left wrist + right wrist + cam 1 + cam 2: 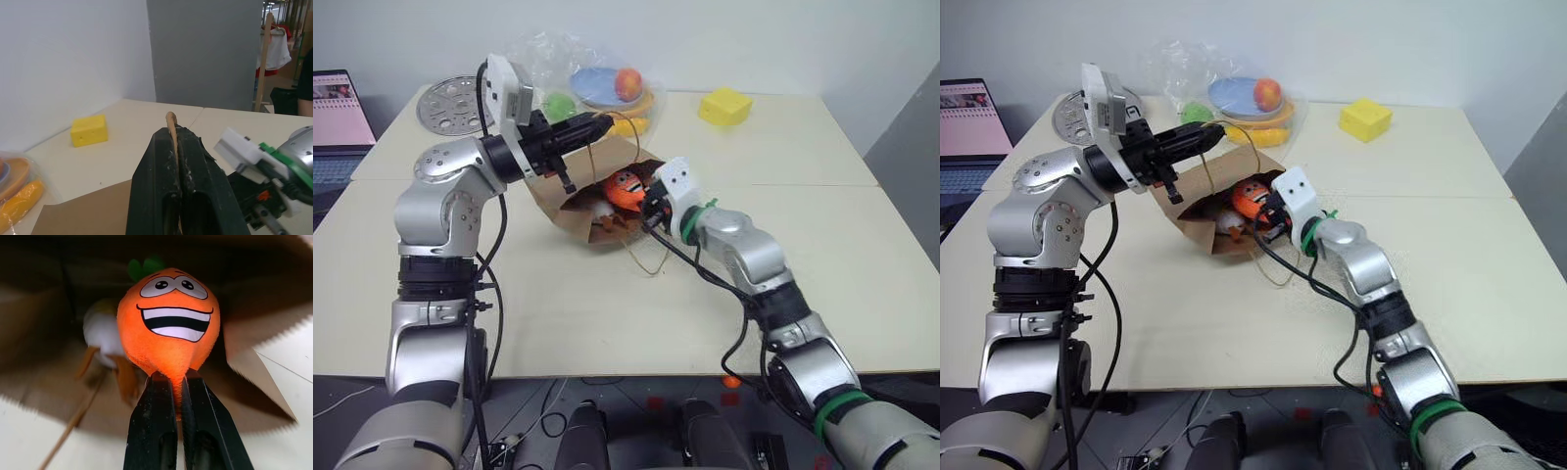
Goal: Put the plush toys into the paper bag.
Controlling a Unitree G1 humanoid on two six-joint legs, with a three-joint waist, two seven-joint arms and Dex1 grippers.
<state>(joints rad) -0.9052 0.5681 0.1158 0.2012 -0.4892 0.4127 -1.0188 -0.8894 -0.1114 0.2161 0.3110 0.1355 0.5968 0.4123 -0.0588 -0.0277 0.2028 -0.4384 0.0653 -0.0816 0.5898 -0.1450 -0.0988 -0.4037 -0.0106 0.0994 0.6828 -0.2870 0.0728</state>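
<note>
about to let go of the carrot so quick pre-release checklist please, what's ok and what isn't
1. Bag mouth held open: ok. The left gripper is shut on the bag's cord handle, lifting the paper bag.
2. Grip on toy: ok. The right gripper is shut on the carrot plush by its pointed tip.
3. Carrot past the bag's rim: ok. Brown paper surrounds it in the right wrist view.
4. Egg plush already inside: ok, it lies behind the carrot.
5. Room under the carrot to drop: cannot tell.
6. Loose cord handle clear of the right gripper: cannot tell.
</note>
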